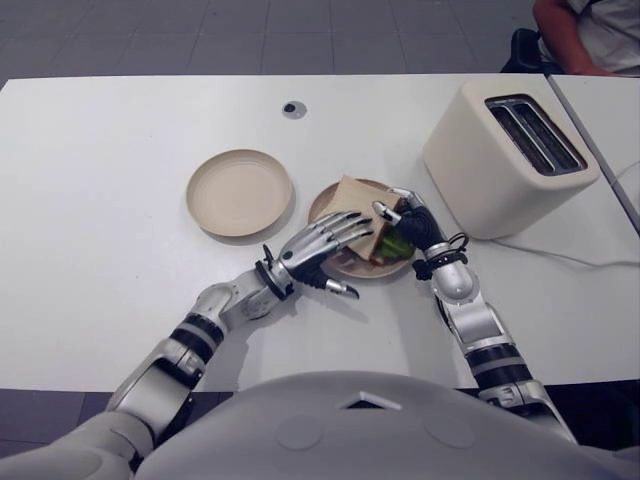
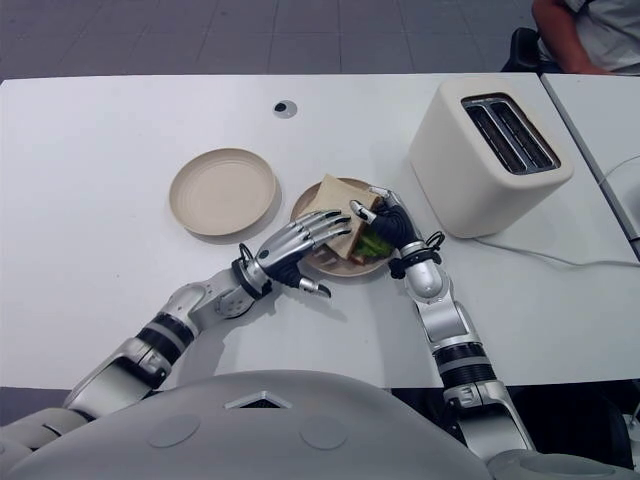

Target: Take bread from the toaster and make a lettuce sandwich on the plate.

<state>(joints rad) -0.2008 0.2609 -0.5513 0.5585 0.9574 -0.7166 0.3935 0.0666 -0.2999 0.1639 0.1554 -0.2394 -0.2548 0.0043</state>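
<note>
A top slice of bread [image 1: 352, 196] lies tilted over green lettuce [image 1: 392, 246] on the brown plate [image 1: 316, 206] at the table's middle. My right hand [image 1: 413, 226] is at the sandwich's right edge, its fingers curled onto the bread and lettuce with the thumb on top. From the near left, my left hand [image 1: 316, 250] lies with fingers stretched flat over the plate's near side, its tips at the bread's edge. The cream toaster [image 1: 510, 155] stands to the right with both slots empty.
An empty beige plate [image 1: 239, 192] sits just left of the sandwich plate. A white cable [image 1: 560, 258] runs from the toaster along the table's right side. A small round grommet [image 1: 293, 108] is set in the table at the back. Another table [image 1: 612, 110] adjoins on the right.
</note>
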